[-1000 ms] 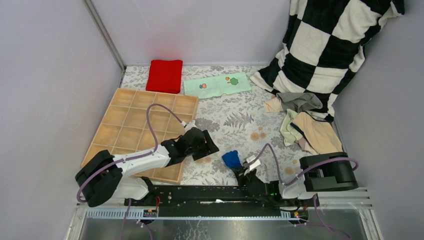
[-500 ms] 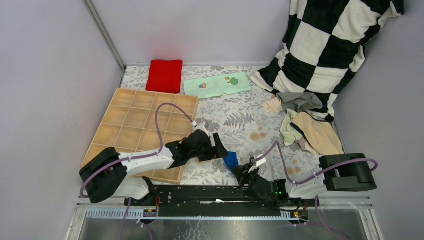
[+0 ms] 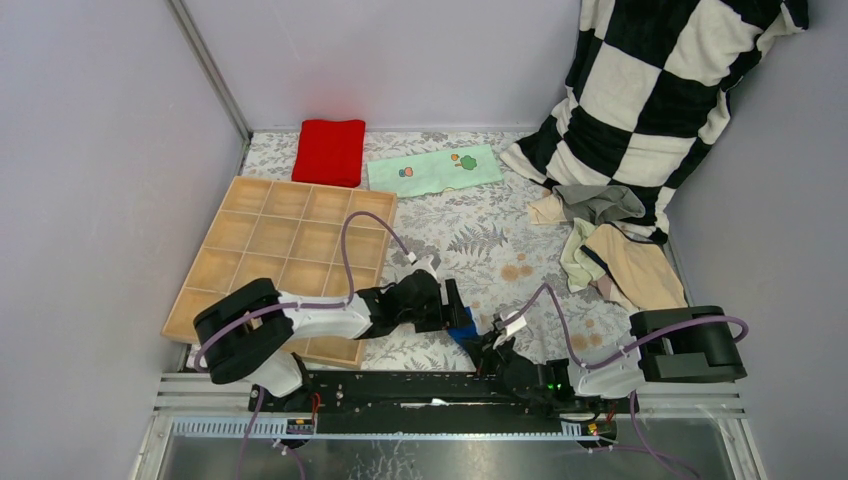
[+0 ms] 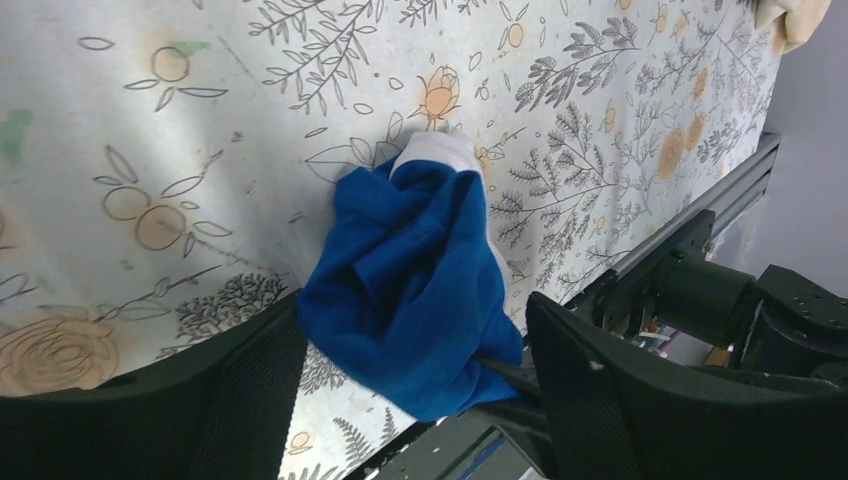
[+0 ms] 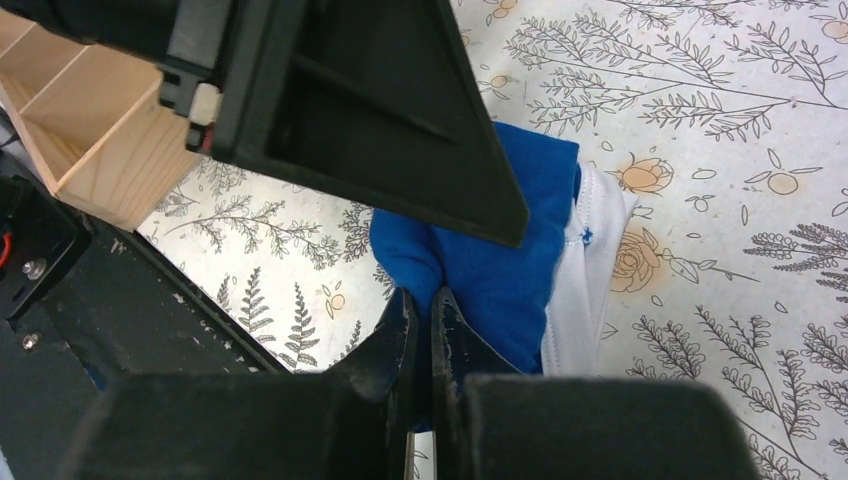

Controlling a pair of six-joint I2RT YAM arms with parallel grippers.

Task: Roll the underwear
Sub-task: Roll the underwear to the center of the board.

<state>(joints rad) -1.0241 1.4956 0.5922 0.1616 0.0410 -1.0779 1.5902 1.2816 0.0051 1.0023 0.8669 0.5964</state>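
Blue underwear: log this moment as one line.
left tool: open, straddling blue underwear | right tool: shut on its edge | underwear: bunched

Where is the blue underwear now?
In the top view, the blue underwear lies centre-front on the table, within the open left gripper, pinched by the right gripper.

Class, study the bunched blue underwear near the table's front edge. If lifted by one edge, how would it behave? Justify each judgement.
Probably floppy: the blue underwear lies in soft crumpled folds, so it would likely sag and unfurl. Likely light: the shut right tool pinches only a thin edge. Unlikely to roll away; it slumps on the tablecloth.
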